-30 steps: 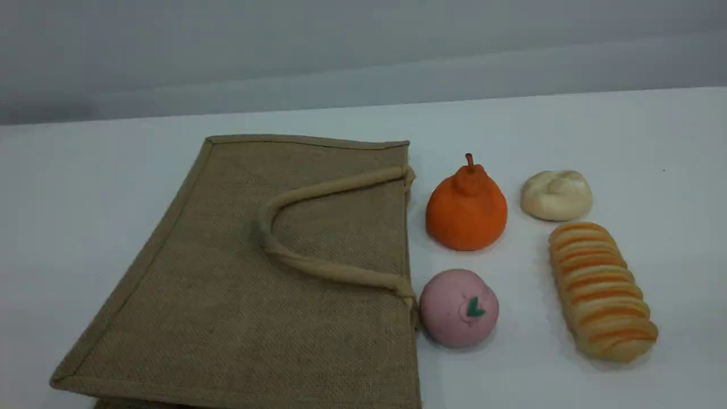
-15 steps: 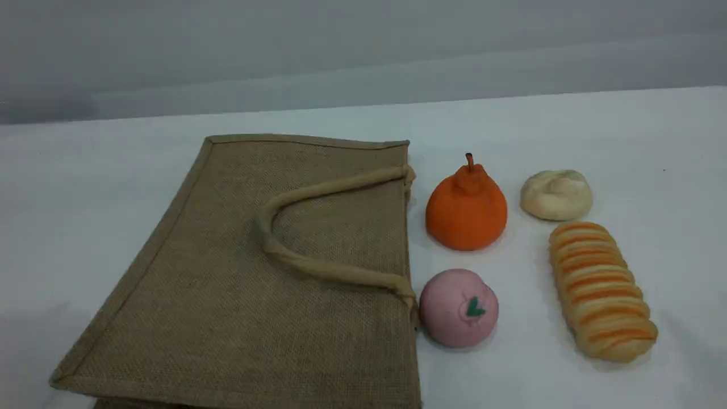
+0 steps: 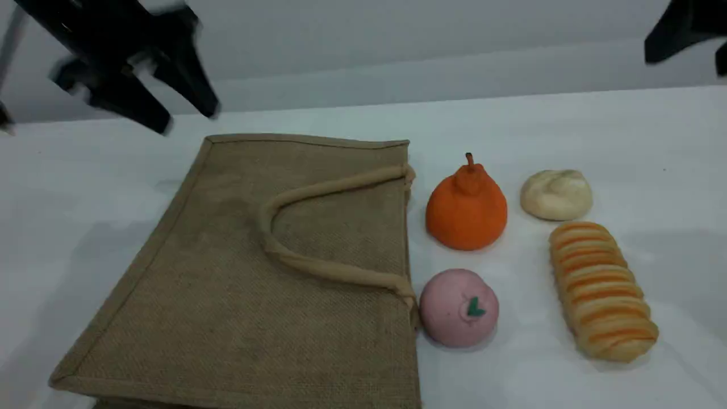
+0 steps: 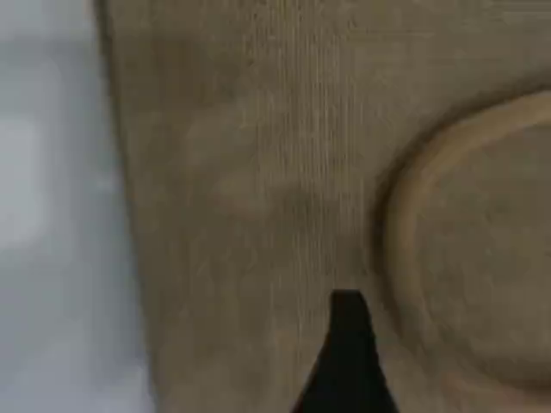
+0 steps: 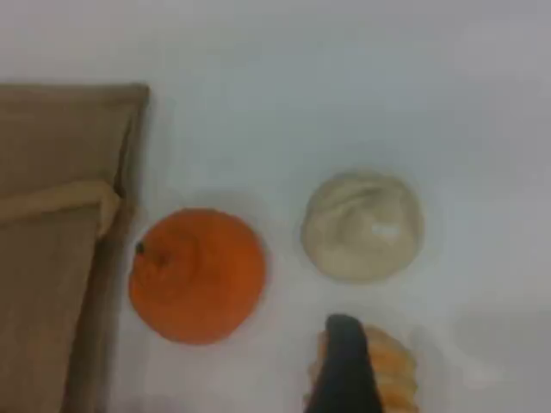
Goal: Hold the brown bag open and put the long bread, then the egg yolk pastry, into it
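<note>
The brown bag (image 3: 272, 272) is lain flat, mouth rightward, below the spread left gripper (image 3: 170, 96); the long bread (image 3: 602, 289), lengthwise near-to-far, is nearer the spread right gripper (image 3: 690, 34).

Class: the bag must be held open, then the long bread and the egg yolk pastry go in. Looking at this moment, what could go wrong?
1. The tan woven jute bag lies flat and closed with its beige rope handle resting on top; a gripper may pinch both sides together.
2. The striped golden long bread sits close to the cream knotted bun; grasping one may nudge the other.
</note>
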Robot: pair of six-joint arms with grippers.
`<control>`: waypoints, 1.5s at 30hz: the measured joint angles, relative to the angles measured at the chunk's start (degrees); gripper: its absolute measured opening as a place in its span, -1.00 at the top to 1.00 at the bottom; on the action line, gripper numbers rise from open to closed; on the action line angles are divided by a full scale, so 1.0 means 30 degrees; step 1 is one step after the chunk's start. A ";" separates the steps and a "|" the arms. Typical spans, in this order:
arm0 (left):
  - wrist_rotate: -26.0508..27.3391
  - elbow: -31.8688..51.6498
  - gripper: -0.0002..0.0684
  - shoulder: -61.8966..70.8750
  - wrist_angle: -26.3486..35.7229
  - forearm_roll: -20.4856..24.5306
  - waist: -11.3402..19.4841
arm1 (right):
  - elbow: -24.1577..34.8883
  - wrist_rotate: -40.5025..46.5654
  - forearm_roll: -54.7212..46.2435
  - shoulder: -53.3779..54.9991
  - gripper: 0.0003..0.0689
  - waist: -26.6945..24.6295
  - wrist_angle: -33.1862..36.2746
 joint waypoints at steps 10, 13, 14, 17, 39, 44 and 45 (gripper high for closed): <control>-0.0600 -0.0010 -0.47 0.1681 -0.2465 0.0237 -0.1531 | 0.0017 -0.0353 0.0000 0.0259 -0.37 0.0000 -0.0069; -0.0683 -0.0010 -0.47 0.2261 -0.1849 0.0239 -0.1772 | 0.0017 -0.0383 0.0000 0.0259 -0.37 0.0000 -0.0069; -0.0742 -0.0010 -0.47 0.2484 -0.1720 0.0218 -0.1900 | 0.0017 -0.0383 0.0000 0.0259 -0.37 0.0000 -0.0069; -0.0741 -0.0010 -0.47 0.3000 -0.1762 0.0241 -0.2309 | 0.0017 -0.0383 0.0000 0.0259 -0.37 0.0000 -0.0069; -0.3130 -0.0282 0.74 0.4051 -0.2491 0.1385 -0.3255 | 0.0017 -0.0383 -0.0018 0.0242 -0.37 0.0000 -0.0021; -0.3700 -0.1754 0.74 0.2419 0.0789 0.3993 -0.3255 | 0.0037 -0.0383 -0.0018 0.0242 -0.37 0.0000 -0.0021; -0.3888 -0.2046 0.74 0.2030 0.1565 0.4738 -0.3255 | 0.0037 -0.0383 -0.0018 0.0242 -0.37 0.0000 -0.0021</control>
